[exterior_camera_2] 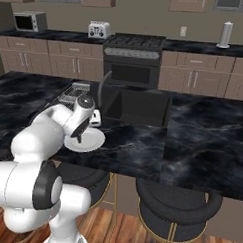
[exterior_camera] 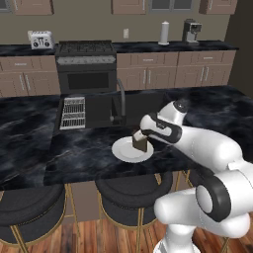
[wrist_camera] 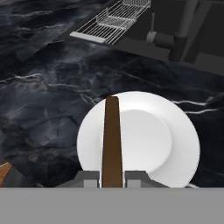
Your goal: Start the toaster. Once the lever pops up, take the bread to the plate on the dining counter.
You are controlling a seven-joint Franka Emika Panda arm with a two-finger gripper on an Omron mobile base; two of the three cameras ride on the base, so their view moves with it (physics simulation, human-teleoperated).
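Bread (wrist_camera: pixel 111 140), a thin dark brown slice seen edge-on in the hand view, stands upright, clamped between the two fingertips of the end effector (wrist_camera: pixel 111 178) and poised over the round flat white plate (wrist_camera: pixel 175 144). In the left base view the same slice (exterior_camera: pixel 140 142) hangs at the end effector (exterior_camera: pixel 141 134) with its lower edge just above or touching the plate (exterior_camera: pixel 123 150); which of the two I cannot tell. The plate rests near the front edge of the long black marble-veined table (exterior_camera: pixel 29 138), above two round black stools (exterior_camera: pixel 133 195). Just beyond the plate lie the dark built-in sink (exterior_camera: pixel 99 111), its dark curved faucet (exterior_camera: pixel 121 101) and a white wire rack (exterior_camera: pixel 73 112). Far back, on the rear counter left of the black stove (exterior_camera: pixel 85 66), stands the boxy silver-white toaster (exterior_camera: pixel 41 39), well apart from the bread. In the right base view a grey microwave (exterior_camera_2: pixel 29 22) sits further left of the toaster (exterior_camera_2: pixel 99 29).
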